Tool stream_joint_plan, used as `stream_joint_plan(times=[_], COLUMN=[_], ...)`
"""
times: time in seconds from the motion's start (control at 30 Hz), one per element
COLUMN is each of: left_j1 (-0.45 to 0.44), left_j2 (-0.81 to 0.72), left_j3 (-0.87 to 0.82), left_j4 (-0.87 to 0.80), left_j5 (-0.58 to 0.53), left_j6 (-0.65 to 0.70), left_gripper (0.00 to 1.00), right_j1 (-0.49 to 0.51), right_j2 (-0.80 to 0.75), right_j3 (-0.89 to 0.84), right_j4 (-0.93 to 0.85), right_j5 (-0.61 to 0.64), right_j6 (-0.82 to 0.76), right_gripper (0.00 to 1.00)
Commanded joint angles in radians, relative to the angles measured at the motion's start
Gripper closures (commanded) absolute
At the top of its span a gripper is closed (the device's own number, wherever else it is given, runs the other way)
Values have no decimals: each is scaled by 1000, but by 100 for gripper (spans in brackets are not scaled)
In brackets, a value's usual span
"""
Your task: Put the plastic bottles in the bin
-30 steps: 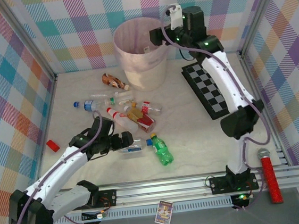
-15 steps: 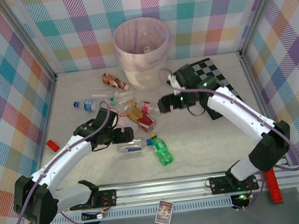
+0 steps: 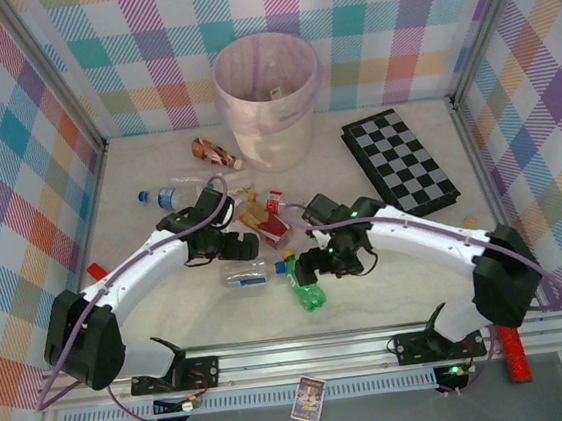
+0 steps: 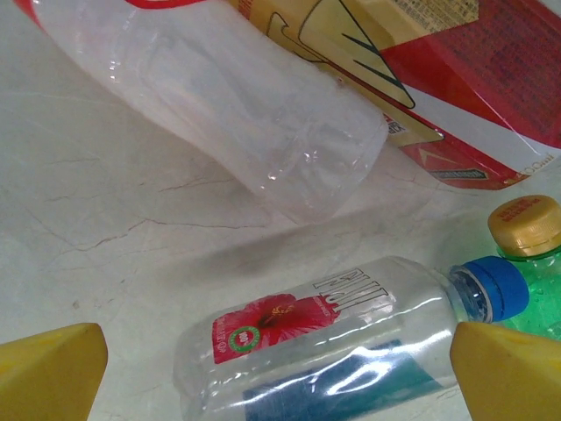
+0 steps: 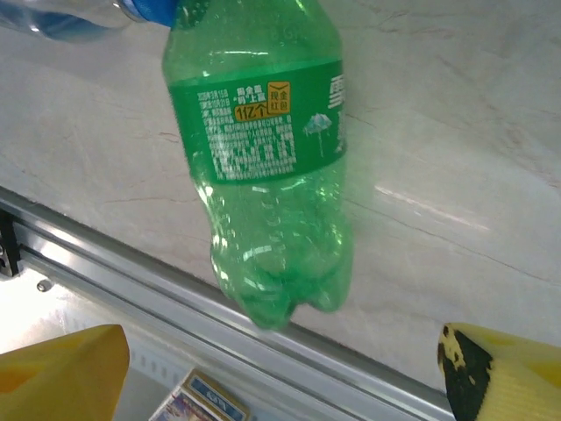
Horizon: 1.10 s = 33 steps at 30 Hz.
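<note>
- your left gripper [image 4: 280, 373] hangs wide open over the clear blue-capped bottle [image 4: 351, 329], holding nothing.
- your right gripper [image 5: 280, 368] is open and empty, just above the green bottle [image 5: 263, 175] lying by the rail [image 5: 131, 272].
- the bin [image 3: 273, 136] stands by the far wall, well apart from both.

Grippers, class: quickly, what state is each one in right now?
Left gripper: open, empty, by the clear bottle.
Right gripper: open, empty, by the green bottle.
</note>
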Motion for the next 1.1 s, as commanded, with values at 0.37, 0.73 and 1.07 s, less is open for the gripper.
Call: stream_joint_plan(times=[0.37, 0.73, 1.07], left_j1=[-9, -10, -11], left_j2=[19, 48, 55], left_j3=[-35, -61, -71], left_j4=[3, 53, 65], left_j5=[57, 69, 93], left_j6=[23, 12, 9], left_gripper=[0, 0, 0], right_j1=[3, -13, -96], right_j2=[200, 177, 62], right_j3=[-69, -33, 52], right_j4=[238, 152, 14], right_j5=[-97, -41, 6], right_j6=[17, -34, -104], right_gripper=[17, 40, 53])
